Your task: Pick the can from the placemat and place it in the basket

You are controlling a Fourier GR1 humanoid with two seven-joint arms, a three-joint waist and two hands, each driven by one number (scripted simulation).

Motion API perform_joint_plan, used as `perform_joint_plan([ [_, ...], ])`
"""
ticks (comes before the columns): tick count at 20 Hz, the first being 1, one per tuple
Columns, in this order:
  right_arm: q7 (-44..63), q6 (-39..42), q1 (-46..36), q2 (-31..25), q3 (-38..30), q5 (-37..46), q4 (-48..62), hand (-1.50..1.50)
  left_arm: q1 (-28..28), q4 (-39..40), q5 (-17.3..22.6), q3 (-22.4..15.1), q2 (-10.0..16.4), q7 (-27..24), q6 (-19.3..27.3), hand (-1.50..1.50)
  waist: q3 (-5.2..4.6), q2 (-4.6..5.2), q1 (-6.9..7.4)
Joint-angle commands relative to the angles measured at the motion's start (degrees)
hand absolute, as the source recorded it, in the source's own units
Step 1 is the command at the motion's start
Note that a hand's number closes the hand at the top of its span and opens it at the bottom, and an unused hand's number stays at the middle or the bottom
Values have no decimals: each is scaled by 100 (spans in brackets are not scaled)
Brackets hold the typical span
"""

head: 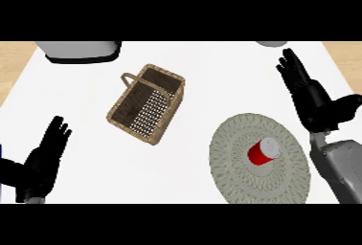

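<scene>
Black right hand hovers open, fingers straight, holding nothing, just past the placemat. Red can, pale on top, sits on the placemat, apart from the wicker basket. Left hand rests open at lower left.

red can (upright) on placemat

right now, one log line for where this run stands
can: on placemat | basket: no can inside | left hand: open, lower left | right hand: open, upper right | stage: can not yet grasped
</scene>
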Motion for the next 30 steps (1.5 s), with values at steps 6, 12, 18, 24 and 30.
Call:
perform_joint_plan([
  [6,-1495,1869,-382,-612,-2041,-1698,577,150,-1149,-11,-402,87,625,894,54,0,-18,150,77],
  [12,-2287,410,191,-93,687,2028,-644,-150,-1498,554,-235,-45,340,1087,-241,0,-66,107,86],
  [18,286,-656,-1,511,1108,2864,-1761,-150,-1615,631,-375,71,427,1230,-357,0,-69,71,137],
  [24,2873,584,-805,-744,1025,3090,-2125,-150,-1578,647,-408,35,462,1286,-353,0,-99,27,37],
  [30,4874,1675,-1417,-1934,783,3512,-2372,-150,-1414,512,-304,104,423,1252,-400,0,-100,-9,23],
])
